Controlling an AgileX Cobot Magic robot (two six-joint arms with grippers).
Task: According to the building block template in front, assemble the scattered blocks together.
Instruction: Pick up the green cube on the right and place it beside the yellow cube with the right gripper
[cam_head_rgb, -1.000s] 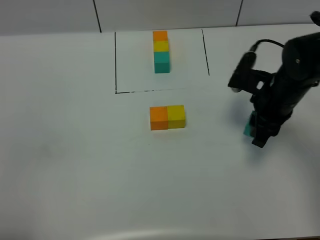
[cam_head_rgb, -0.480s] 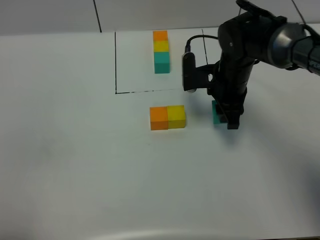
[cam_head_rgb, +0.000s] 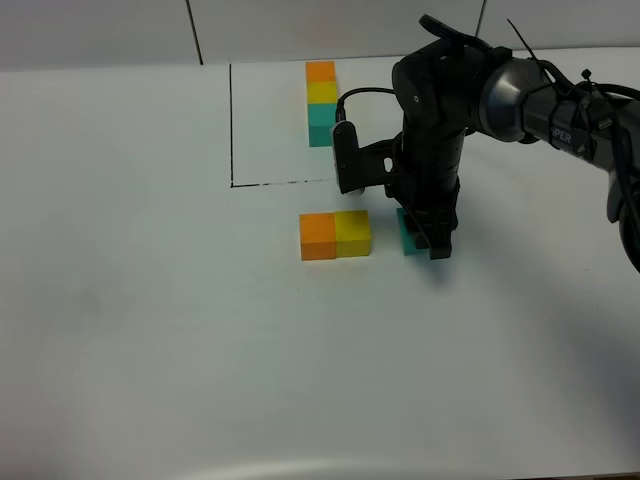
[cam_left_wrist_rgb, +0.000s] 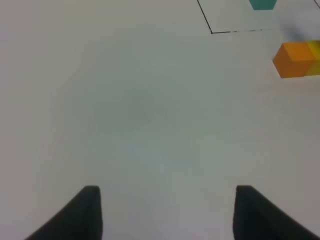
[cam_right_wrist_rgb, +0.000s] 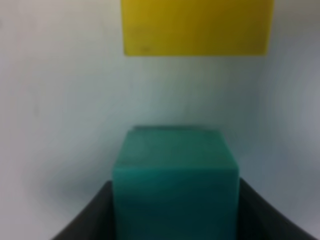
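The template (cam_head_rgb: 323, 103) is a row of orange, yellow and teal cubes inside a black outline at the back. The loose orange cube (cam_head_rgb: 317, 236) and yellow cube (cam_head_rgb: 352, 233) sit joined side by side in the middle. My right gripper (cam_head_rgb: 428, 238) is shut on the loose teal cube (cam_head_rgb: 408, 233), low over the table just right of the yellow cube with a small gap. In the right wrist view the teal cube (cam_right_wrist_rgb: 175, 192) sits between the fingers, facing the yellow cube (cam_right_wrist_rgb: 197, 26). My left gripper (cam_left_wrist_rgb: 167, 212) is open and empty over bare table; the orange cube (cam_left_wrist_rgb: 295, 59) lies far ahead of it.
The black outline (cam_head_rgb: 232, 125) marks a rectangle on the white table. The right arm's body and cable (cam_head_rgb: 440, 110) stand over the outline's right side. The table's far edge (cam_head_rgb: 120, 68) meets a panelled wall.
My right gripper has carried the teal cube leftward from the right side of the table to just beside the yellow cube. The orange and yellow pair has not moved.
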